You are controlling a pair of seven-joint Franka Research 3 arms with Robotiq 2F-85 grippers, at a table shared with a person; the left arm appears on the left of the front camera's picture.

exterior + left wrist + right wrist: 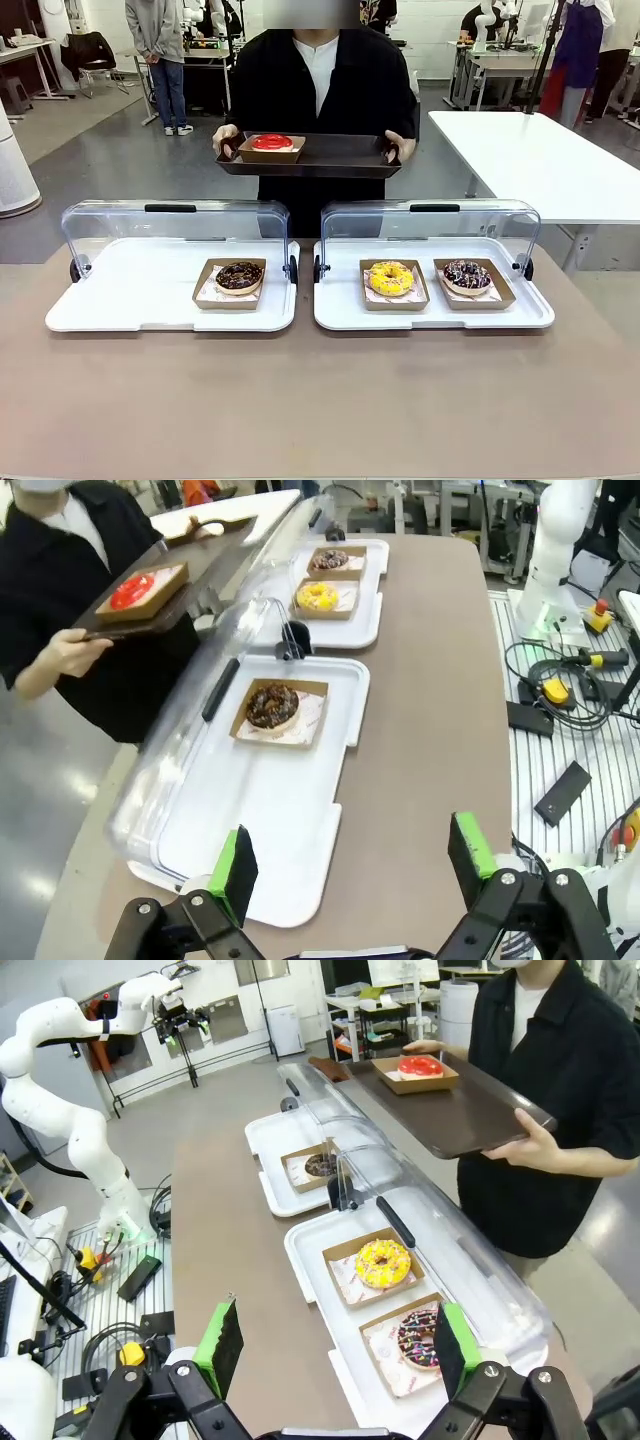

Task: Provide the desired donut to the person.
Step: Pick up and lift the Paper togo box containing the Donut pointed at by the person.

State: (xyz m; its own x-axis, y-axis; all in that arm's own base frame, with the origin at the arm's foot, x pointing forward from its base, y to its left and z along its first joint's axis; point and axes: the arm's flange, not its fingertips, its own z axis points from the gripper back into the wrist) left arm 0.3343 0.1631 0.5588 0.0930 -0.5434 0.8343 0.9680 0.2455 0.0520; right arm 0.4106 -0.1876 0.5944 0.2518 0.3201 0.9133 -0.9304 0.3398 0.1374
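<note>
**A:** Effectors first. The left gripper (355, 858) has its jaws spread wide with nothing between the green pads (238, 865). It sits at the bottom of the left wrist frame, looking along the left white tray (260, 810). The right gripper (335, 1345) is equally wide and empty, at the bottom of the right wrist frame over the right white tray (310, 1250).

**B:** Where are the donuts?

**A:** The red donut (272, 142) sits in a card boat on the dark serving tray (330, 155), which the person (320, 90) holds in both hands at the upper centre of the front frame. The chocolate donut (239, 276) is alone in the left tray. The yellow donut (391, 277) and the sprinkled donut (467, 274) lie just beside each other in the right tray. Both clear lids (170, 225) are tipped back.

**B:** What are the risks?

**A:**
1. I cannot read which donut is wanted, since no hand is pointing. A wrong pick looks like the main risk.
2. The card boats look thin. Pinching a rim may buckle it, and pinching the donut itself would mar the icing.
3. The yellow and sprinkled boats are close, so wide jaws coming down on one could shove the other.
4. The raised lids stand between the trays and the person, so a low carry could clip one.
5. The serving tray is hand-held only. A firm set-down might tilt it and slide the red donut.
</note>
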